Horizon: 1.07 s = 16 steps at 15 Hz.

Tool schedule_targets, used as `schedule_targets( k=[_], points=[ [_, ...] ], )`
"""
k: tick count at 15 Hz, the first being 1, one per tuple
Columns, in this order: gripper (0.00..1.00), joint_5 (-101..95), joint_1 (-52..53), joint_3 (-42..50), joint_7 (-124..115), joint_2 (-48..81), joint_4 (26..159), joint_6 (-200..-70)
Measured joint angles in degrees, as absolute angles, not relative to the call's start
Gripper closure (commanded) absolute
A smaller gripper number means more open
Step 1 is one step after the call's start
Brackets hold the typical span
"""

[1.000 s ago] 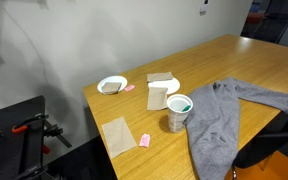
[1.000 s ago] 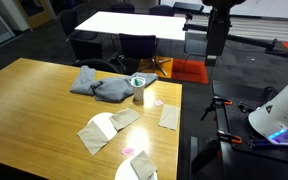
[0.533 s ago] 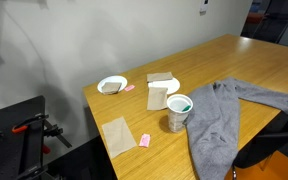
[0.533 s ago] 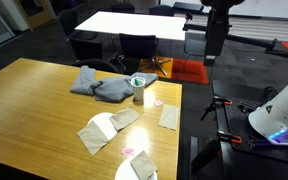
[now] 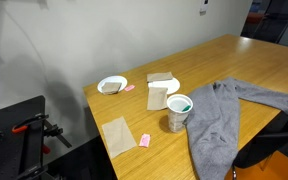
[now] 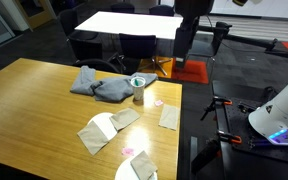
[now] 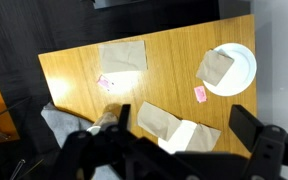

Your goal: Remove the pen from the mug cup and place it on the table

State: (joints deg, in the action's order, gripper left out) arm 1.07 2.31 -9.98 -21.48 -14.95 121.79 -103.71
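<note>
The speckled mug cup [image 5: 176,116] stands upright near the table's [image 5: 234,60] edge, next to a grey cloth. Something teal, the pen [image 5: 187,107], shows in its mouth. The cup also shows in the exterior view [image 6: 138,90] and, partly hidden behind a finger, in the wrist view [image 7: 106,120]. My gripper [image 6: 181,60] hangs high, over the table near its end and well apart from the cup. In the wrist view its fingers [image 7: 179,135] are spread wide and empty, looking down on the table [image 7: 174,70].
A grey cloth [image 5: 229,115] lies beside the cup. Two shallow white bowls [image 5: 112,85] [image 7: 246,60] hold brown napkins. Loose napkins [image 5: 119,135] and pink paper packets [image 5: 145,140] [image 7: 200,93] lie near the edge. Black stands [image 5: 24,130] are off the table's end.
In the exterior view that shows it, the arm has moved left, further over the table. Nothing on the table has moved.
</note>
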Motion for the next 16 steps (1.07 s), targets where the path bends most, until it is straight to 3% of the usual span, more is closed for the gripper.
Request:
schedule_targets(
  k=[16],
  points=[
    [0.0, -7.9, -1.8, -3.0, -42.2, -5.5, 123.2, -122.1]
  ],
)
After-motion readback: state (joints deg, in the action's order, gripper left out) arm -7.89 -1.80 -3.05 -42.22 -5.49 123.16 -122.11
